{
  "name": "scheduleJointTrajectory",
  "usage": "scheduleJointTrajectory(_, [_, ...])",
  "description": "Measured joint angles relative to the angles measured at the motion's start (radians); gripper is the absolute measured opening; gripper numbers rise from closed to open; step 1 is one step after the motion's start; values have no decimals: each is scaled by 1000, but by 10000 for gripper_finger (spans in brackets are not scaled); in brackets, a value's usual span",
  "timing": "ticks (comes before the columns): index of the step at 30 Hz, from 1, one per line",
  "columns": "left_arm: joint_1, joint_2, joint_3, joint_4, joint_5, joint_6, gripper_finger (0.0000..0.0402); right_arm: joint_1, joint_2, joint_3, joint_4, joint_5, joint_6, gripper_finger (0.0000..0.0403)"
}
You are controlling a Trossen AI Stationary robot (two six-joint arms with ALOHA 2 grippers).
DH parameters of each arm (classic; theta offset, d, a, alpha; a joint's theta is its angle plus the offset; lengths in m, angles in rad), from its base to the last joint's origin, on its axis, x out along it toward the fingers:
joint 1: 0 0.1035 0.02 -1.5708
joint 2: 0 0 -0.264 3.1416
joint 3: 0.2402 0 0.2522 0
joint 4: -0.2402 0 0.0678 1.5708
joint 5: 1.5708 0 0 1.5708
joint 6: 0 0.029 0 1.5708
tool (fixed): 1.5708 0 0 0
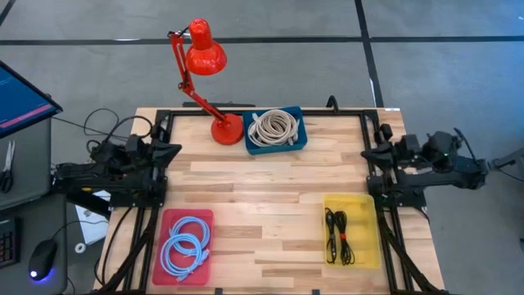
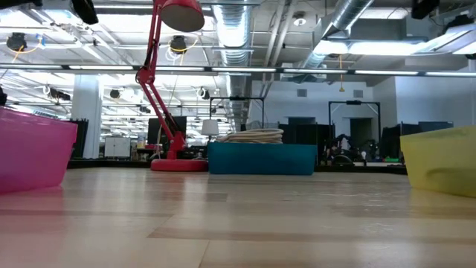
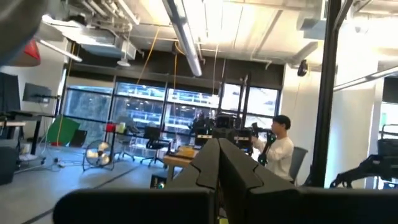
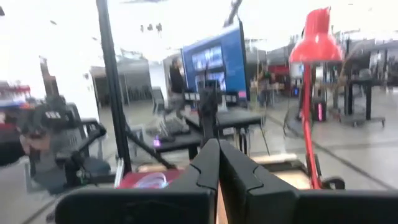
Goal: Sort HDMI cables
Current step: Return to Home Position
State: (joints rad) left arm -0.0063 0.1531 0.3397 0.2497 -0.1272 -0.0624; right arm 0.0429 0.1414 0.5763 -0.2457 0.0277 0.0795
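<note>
We find the HDMI cables sorted by colour into three bins on the table [image 1: 270, 188]. The beige-white coils [image 1: 273, 127] lie in the blue bin [image 1: 301, 141] at twelve o'clock, just beside the base of the red lamp [image 1: 205, 49]. The light-blue coils [image 1: 187, 246] lie in the red bin [image 1: 168, 220] at seven o'clock. The black bundles [image 1: 337, 236] lie in the yellow bin [image 1: 364, 205] at five o'clock. Both arms sit folded at the table's edges, well apart from every bin: the left gripper [image 3: 217, 142] at nine o'clock, the right gripper [image 4: 218, 144] at three o'clock. In each wrist view we see the jaws pressed together with nothing between them.
</note>
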Motion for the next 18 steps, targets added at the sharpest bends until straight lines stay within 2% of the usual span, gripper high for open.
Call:
scheduleJointTrajectory(5, [0, -24, -35, -4, -39, -1, 5, 1, -137, -61, 3, 18, 0, 0])
scheduleJointTrajectory(18, [0, -43, -48, -47, -83, -4, 5, 0, -136, -127, -22, 26, -18, 0])
